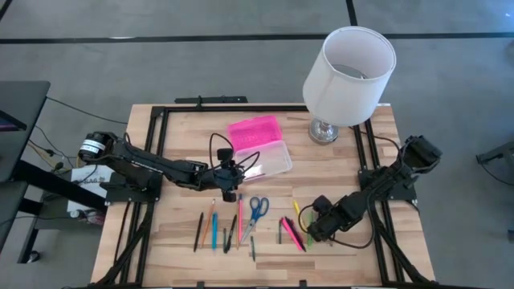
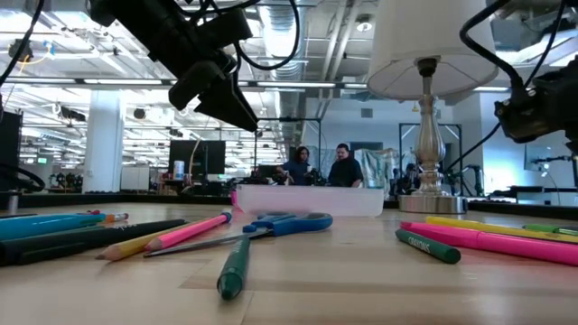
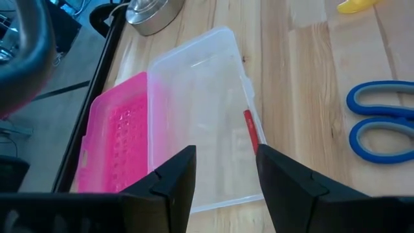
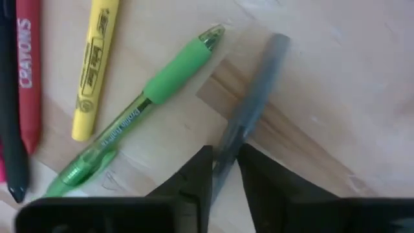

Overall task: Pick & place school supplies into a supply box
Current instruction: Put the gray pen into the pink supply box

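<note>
Grasping is the step we judge in hand: our right pincer pinches a grey pen lying on the counter beside a green pen, next needing a lift toward the supply box, where our left pincer hovers spread.

- High view: even, soft daylight-like lighting over the table; shadows are faint and short, the picture sharp across its width.
- Low view: ceiling strip lights glow in the room behind; the green marker nearest the lens is soft, and the 2 people far back are small and dim.
- Left wrist view: mild glare on the supply box; the near fingers are blurred.
- Right wrist view: bright, flat light; the grey pen looks smeared, while the green pen beside it is crisp.
</note>
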{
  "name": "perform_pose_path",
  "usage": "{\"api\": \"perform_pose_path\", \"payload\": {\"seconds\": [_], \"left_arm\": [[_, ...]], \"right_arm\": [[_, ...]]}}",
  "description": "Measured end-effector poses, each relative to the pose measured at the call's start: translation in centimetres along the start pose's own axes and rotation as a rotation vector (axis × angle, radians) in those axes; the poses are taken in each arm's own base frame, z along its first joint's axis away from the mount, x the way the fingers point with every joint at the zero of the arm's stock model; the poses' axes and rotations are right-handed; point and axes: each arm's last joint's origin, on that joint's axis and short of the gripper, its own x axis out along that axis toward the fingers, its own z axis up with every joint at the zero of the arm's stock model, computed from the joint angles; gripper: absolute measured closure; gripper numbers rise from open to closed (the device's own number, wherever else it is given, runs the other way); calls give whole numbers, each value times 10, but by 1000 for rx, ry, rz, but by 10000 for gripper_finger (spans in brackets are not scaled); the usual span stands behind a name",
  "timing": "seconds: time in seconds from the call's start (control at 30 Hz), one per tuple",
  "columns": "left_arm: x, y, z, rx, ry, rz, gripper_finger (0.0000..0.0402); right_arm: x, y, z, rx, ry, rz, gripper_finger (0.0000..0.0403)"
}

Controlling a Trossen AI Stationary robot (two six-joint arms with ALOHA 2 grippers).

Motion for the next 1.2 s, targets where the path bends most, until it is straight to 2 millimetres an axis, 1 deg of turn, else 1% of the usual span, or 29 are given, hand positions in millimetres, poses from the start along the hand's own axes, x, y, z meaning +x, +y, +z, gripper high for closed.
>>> {"api": "perform_pose_path", "payload": {"seconds": [0.2, 0.3, 0.47, 0.6, 0.7, 0.87, 1.03, 1.2], "left_arm": [[0, 0, 0, -10, 0, -4, 244], [0, 0, 0, -12, 0, -4, 244], [0, 0, 0, -13, 0, -4, 244], [0, 0, 0, -14, 0, 0, 244], [0, 0, 0, -14, 2, 8, 244], [0, 1, 0, -17, 7, 41, 244], [-7, 6, -2, -48, 33, 64, 244], [-23, 10, -6, -114, 68, 69, 244]], "right_arm": [[0, -1, 4, -76, 5, -8, 381], [0, -2, 8, -108, 7, -10, 395], [-2, -2, 14, -149, -15, -37, 390], [-8, -5, 20, -168, -57, -127, 387], [-14, -9, 25, -167, -97, -216, 394], [-28, -9, 35, -187, -138, -291, 395], [-42, -2, 57, -272, -242, -312, 391], [-60, 9, 89, -431, -416, -340, 393]]}}
